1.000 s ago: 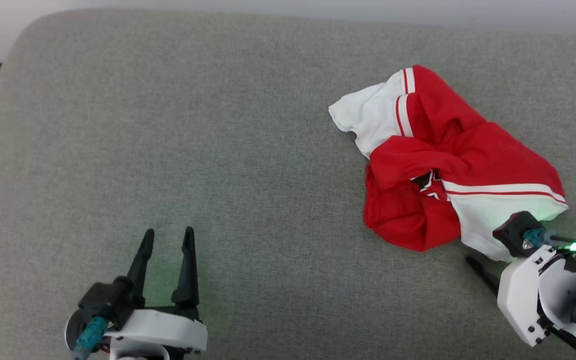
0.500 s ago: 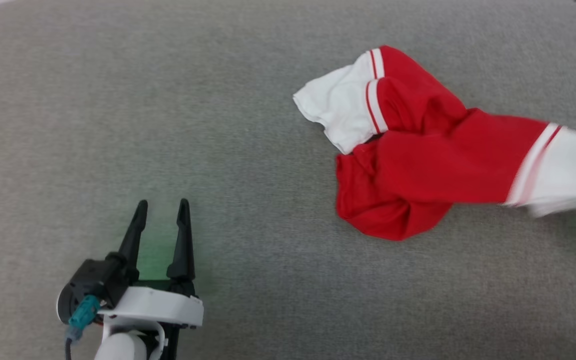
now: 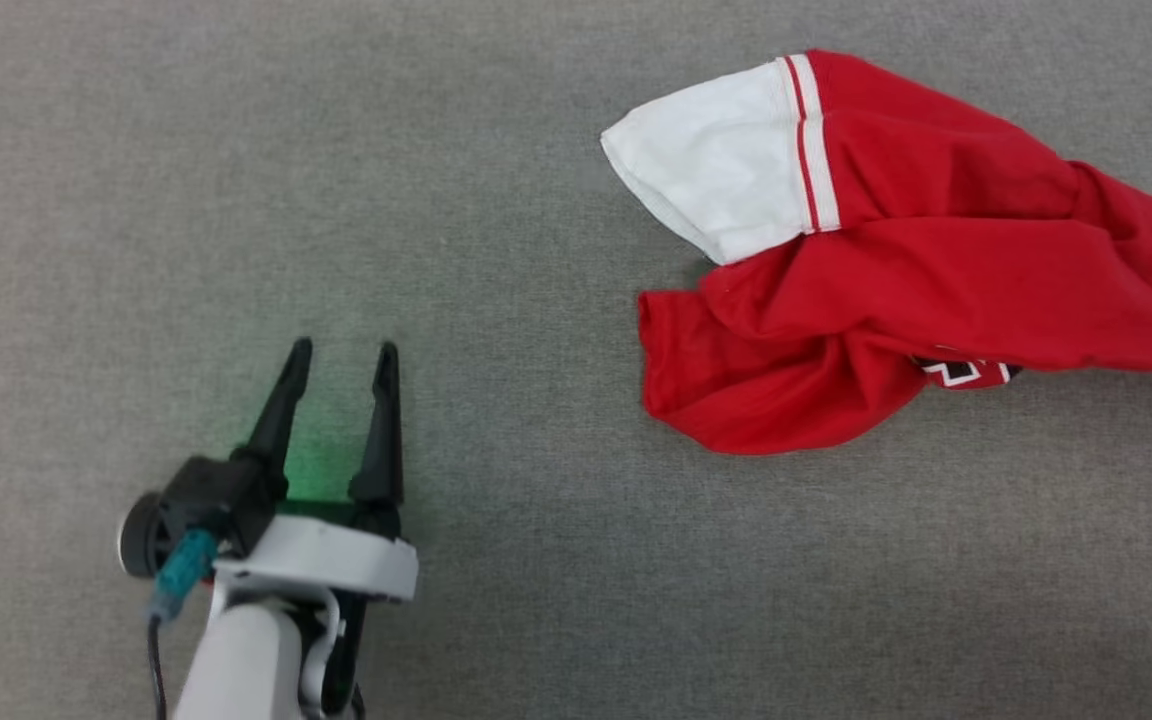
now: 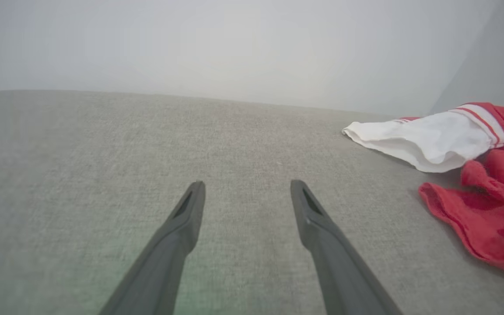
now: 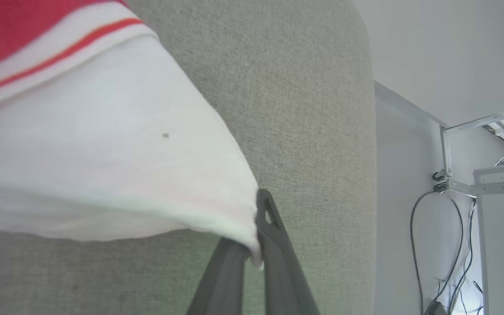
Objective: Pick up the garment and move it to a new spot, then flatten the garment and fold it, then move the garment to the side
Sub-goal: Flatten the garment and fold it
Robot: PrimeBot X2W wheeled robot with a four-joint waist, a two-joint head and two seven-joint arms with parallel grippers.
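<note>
The right gripper (image 5: 254, 232) is clenched on the hem of a white sleeve (image 5: 103, 153), and the garment (image 3: 896, 300) is drawn out from that pinch. The garment is on the right half of the bench (image 3: 236, 150). Its red bulk and other sleeve trail leftward, seemingly still dragging on the grey top. The left gripper (image 3: 344, 347) is released, jaws apart, over bare bench at the near left, well apart from the cloth.

This looks like the pick-up for the move. The pinch holds only a thin edge of hem, so it probably pays to lift steadily rather than jerk. Raising the sleeve until the bunched red part clears the top should keep the cloth from dragging and rolling under itself. The carry should stay inside the bench's right edge, which the right wrist view shows close by.

A second ago the garment lay crumpled in a heap and the right gripper stood open at the sleeve near the bench's near edge. Now it has clamped and pulled the sleeve rightward, stretching the heap long. The head camera has also shifted, so the bench's far edge has left that view. The left gripper has moved but is still open.
</note>
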